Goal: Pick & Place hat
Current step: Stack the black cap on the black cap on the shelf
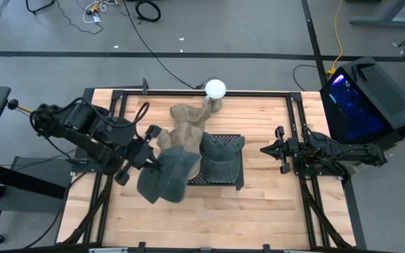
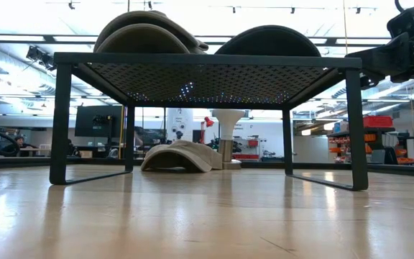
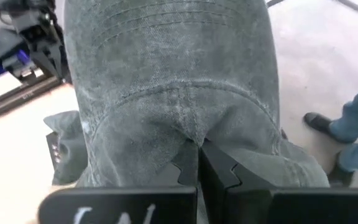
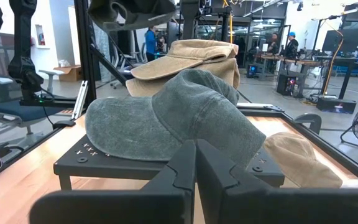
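My left gripper (image 1: 146, 160) is shut on a grey-green cap (image 1: 166, 177), which is at the left near corner of the black perforated stand (image 1: 220, 179). A second grey-green cap (image 1: 221, 154) lies crown-up on the stand. A tan cap (image 4: 185, 56) sits at the stand's far left corner. Another tan cap (image 2: 182, 155) lies on the table beside the white lamp (image 1: 215, 89). My right gripper (image 1: 266, 149) is shut with nothing in it and waits to the right of the stand. My left gripper pinches the held cap's crown fabric (image 3: 188, 134) between its two fingers (image 3: 219, 171), which slant down from the table's left. The cap reaches out beyond the fingers, with its stitched brim (image 3: 166, 31) farthest from me. It is lifted clear of the table.
The stand takes up the middle of the table, with bare wood (image 1: 273, 211) near and to its right. The lamp stands at the far edge. A black frame rail (image 1: 297, 119) runs round the table. A person's legs (image 3: 353, 124) show on the floor beyond.
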Tool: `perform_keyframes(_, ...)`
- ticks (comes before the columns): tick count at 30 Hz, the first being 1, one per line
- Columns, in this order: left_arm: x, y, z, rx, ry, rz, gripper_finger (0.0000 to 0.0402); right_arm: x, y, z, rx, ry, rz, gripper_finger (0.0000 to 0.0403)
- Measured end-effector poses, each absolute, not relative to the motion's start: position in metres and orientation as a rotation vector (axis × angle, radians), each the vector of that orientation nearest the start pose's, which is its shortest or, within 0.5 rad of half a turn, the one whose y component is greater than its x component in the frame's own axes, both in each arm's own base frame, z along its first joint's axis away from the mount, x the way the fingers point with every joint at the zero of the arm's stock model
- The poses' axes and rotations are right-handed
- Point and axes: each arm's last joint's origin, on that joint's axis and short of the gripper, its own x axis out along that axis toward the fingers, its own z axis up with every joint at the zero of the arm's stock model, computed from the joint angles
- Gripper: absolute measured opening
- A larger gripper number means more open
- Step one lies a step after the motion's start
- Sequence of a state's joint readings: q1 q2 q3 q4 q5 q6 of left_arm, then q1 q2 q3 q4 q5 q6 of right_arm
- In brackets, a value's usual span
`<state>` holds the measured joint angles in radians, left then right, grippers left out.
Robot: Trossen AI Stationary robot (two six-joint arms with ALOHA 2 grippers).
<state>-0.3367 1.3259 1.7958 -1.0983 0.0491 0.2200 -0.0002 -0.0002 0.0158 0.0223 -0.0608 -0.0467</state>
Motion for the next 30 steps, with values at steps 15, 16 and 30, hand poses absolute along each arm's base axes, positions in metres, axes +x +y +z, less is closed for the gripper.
perform_keyframes(15, 0.226, -0.078, 0.466, 0.64, 0.482, -0.508, 0.0002, 0.097, 0.002, 0.171, -0.048, -0.04, 0.06, 0.0015)
perform_keyframes(16, 0.228, -0.078, 0.465, 0.658, 0.484, -0.51, 0.0002, 0.097, 0.002, 0.171, -0.048, -0.04, 0.06, 0.0015)
perform_keyframes(30, 0.248, -0.078, 0.456, 1.088, 0.427, -0.556, 0.0002, 0.097, 0.002, 0.171, -0.048, -0.04, 0.06, 0.0015)
